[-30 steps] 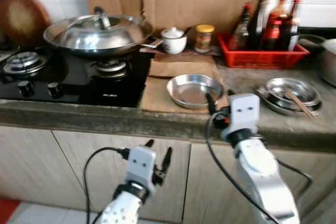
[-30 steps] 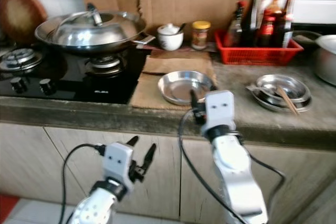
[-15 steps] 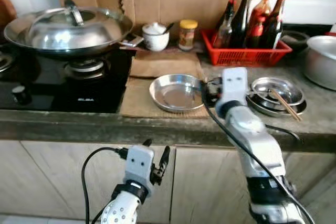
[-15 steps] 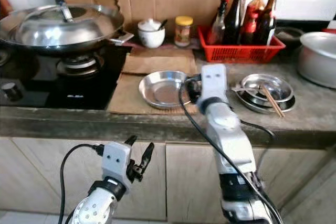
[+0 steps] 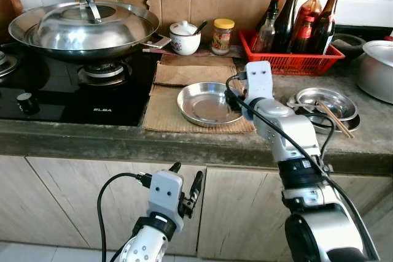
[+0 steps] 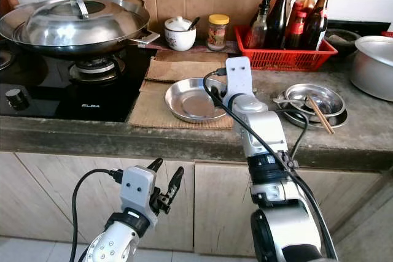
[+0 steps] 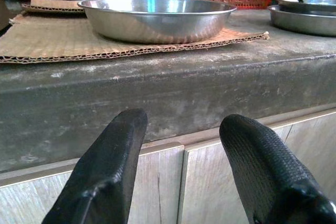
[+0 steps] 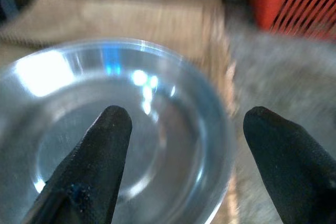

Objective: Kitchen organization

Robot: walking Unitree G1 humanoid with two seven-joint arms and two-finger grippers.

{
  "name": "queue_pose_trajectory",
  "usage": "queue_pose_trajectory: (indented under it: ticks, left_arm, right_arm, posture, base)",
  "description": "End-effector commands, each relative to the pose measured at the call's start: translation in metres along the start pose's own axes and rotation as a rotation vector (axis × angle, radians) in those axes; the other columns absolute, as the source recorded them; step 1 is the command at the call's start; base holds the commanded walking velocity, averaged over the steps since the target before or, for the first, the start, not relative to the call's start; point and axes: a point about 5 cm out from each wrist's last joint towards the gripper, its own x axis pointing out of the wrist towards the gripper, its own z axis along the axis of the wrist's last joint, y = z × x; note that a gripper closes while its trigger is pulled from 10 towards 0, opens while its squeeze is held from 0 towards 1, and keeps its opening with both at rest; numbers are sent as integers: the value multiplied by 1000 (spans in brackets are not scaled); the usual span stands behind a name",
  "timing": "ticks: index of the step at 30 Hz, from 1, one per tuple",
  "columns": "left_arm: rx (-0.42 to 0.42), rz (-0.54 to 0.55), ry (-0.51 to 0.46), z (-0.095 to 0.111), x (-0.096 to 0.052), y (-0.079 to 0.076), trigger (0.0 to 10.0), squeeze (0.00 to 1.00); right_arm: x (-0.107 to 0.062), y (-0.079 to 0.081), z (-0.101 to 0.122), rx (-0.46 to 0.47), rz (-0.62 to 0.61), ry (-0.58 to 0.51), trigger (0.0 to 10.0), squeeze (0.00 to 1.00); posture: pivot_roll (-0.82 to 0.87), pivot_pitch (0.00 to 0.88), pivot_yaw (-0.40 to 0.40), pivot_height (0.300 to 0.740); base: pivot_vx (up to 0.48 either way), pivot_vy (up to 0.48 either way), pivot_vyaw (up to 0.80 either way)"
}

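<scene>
Right gripper (image 8: 178, 166) fingertips hidden behind its wrist at steel dish (image 5: 209, 104).

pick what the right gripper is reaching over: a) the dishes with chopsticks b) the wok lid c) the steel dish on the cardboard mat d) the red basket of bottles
c: the right gripper is open, its fingers straddling the rim of the steel dish, which sits on the cardboard mat.

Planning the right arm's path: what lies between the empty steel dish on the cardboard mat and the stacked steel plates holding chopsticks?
The right gripper, fingers open, is at the empty steel dish's rim; beyond its arm, bare grey countertop reaches the stacked steel plates, seen in both eye views.
</scene>
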Motion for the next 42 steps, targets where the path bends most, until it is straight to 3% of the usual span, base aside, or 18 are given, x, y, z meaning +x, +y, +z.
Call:
queue_pose_trajectory:
  ticks: [1,10,22,31,37,38,42]
  left_arm:
    - [1,4,-2,3,-2,-1,10000,0]
    - [-6,-2,4,3,-5,-5,10000,0]
    - [-8,0,10,2,-5,-5,10000,0]
    - [-9,8,8,3,-3,-4,10000,0]
    - [-4,10,9,2,-3,-4,10000,0]
    - [-2,9,9,2,-2,-4,10000,0]
    - [-1,10,10,2,-2,-3,10000,0]
  right_arm:
    - [4,-4,2,27,-20,37,10000,0]
    - [14,-8,1,103,-25,137,10000,0]
    - [19,-18,21,148,-81,88,10000,0]
    - [24,-13,-4,118,-71,225,10000,0]
    - [24,-6,-11,185,-12,296,10000,0]
    - [24,-6,-11,183,-19,298,0,0]
    - [24,-6,-10,193,-23,299,0,0]
  posture:
    - [67,20,-95,740]
    - [68,21,-102,740]
    - [67,26,-106,740]
    - [67,32,-108,740]
    - [62,31,-104,740]
    - [63,32,-104,740]
    - [66,36,-102,740]
  base:
    - [0,0,0]
    - [0,0,0]
    - [0,0,0]
    - [0,0,0]
    - [0,0,0]
    - [0,0,0]
    - [0,0,0]
